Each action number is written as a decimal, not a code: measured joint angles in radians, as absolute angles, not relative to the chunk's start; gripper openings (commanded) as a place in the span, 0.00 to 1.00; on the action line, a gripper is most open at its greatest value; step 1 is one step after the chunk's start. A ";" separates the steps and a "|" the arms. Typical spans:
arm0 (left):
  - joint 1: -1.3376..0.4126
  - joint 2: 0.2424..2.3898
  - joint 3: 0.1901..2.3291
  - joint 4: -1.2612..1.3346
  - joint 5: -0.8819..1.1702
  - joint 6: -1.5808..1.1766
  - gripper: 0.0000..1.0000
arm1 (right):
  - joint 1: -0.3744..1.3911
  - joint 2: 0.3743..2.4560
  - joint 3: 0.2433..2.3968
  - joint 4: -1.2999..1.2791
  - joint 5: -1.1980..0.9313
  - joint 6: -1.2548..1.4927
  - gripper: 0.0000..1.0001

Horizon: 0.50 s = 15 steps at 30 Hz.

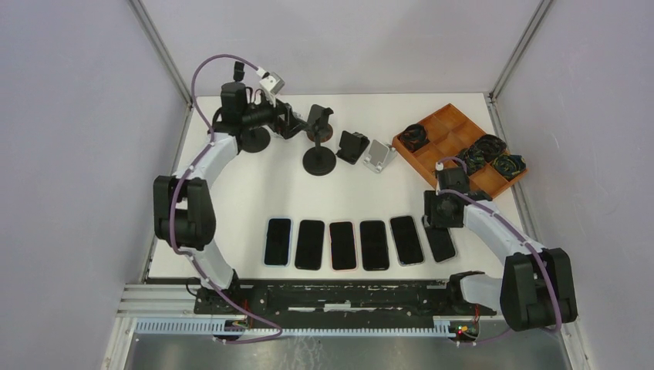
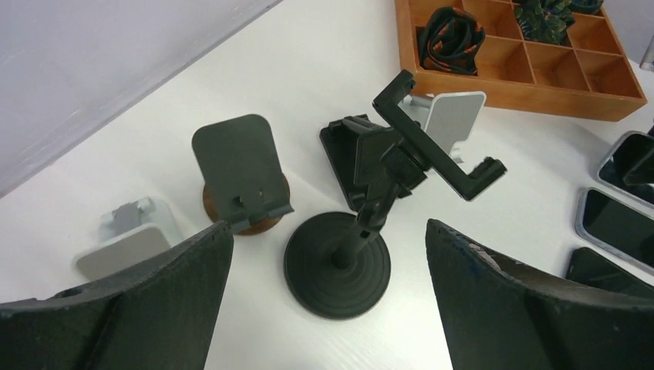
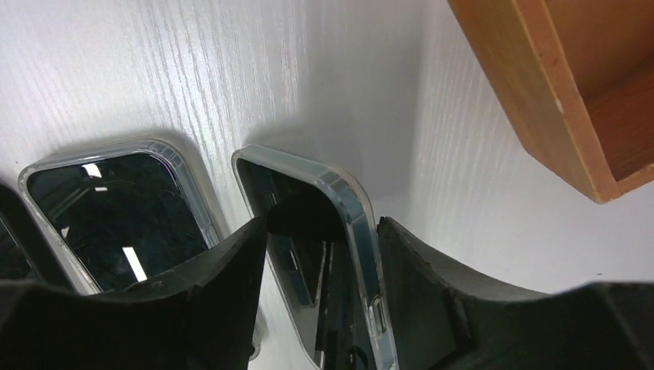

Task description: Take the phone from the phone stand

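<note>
Several phones lie flat in a row at the table's front. My right gripper (image 1: 441, 222) is down over the far end of the rightmost phone (image 1: 442, 243). In the right wrist view the gripper (image 3: 322, 227) has a finger at each long side of this clear-cased phone (image 3: 343, 196), and is opening. My left gripper (image 1: 291, 123) is open and empty at the back left, above the black clamp stand (image 1: 318, 159). The left wrist view shows that stand's round base (image 2: 337, 266) between my fingers, with its clamp (image 2: 432, 146) empty. No stand holds a phone.
A grey stand on a wooden disc (image 2: 235, 166), a silver stand (image 2: 127, 239), a black stand (image 1: 352, 146) and another silver stand (image 1: 379, 156) stand at the back. A wooden compartment tray (image 1: 432, 158) with coiled cables sits back right, its corner near my right gripper (image 3: 540, 100). A neighbouring phone (image 3: 116, 200) lies to the left.
</note>
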<state>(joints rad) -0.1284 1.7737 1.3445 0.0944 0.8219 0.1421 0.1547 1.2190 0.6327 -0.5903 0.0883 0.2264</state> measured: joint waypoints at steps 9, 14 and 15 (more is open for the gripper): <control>-0.053 1.639 1.431 -0.244 0.812 0.218 1.00 | 0.091 1.122 0.533 -0.516 0.057 0.319 0.67; 0.013 1.562 1.409 -0.378 0.812 0.234 1.00 | 0.089 1.097 0.514 -0.505 0.065 0.363 0.79; 0.030 1.540 1.395 -0.414 0.812 0.239 1.00 | 0.089 1.093 0.513 -0.507 0.065 0.367 0.80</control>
